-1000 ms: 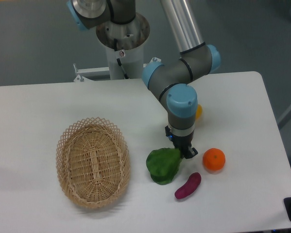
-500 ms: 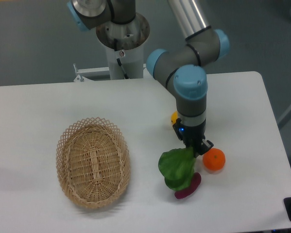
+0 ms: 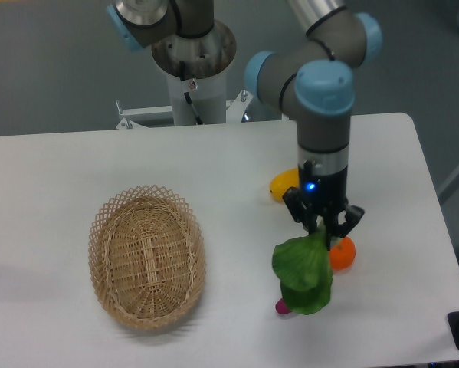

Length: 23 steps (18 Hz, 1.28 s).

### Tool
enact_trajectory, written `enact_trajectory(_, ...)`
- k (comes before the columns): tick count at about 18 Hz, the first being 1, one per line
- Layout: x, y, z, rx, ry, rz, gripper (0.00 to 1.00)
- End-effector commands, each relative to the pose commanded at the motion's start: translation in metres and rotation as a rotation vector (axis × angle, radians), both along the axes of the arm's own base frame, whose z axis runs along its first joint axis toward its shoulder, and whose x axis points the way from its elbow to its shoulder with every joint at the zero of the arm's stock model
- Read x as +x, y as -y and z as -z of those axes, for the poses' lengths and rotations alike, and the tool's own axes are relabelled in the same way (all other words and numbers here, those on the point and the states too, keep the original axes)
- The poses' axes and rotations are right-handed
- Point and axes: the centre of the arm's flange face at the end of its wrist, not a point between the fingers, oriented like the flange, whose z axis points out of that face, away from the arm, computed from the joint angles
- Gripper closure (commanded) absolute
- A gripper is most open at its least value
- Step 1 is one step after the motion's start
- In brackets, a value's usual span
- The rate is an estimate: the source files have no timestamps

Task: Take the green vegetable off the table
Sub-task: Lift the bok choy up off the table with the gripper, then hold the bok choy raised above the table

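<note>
Green vegetable [image 3: 303, 274] — leafy, dangling above the table [image 3: 53, 176].

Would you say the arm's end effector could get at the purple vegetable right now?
Probably not. The end effector is shut on the green vegetable, which hangs in front of the purple vegetable and hides most of it, so the load would need setting aside first.

Claw [image 3: 323, 227] grips green vegetable [image 3: 304, 274] — above table [image 3: 60, 169].

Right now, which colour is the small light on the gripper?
Blue: a small lit dot on the gripper body, shown in the fixed camera view.
</note>
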Motion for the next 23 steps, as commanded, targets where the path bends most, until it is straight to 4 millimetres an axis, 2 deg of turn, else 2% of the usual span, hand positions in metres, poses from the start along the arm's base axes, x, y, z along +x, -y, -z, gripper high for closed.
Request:
enact_trajectory(4,-0.0039,-0.0011,-0.0117,0.015,-0.015,-0.011,0.64)
enact_trajectory(23,-0.0078,0.0020,-0.0141,0.015,-0.023,-0.009,0.65)
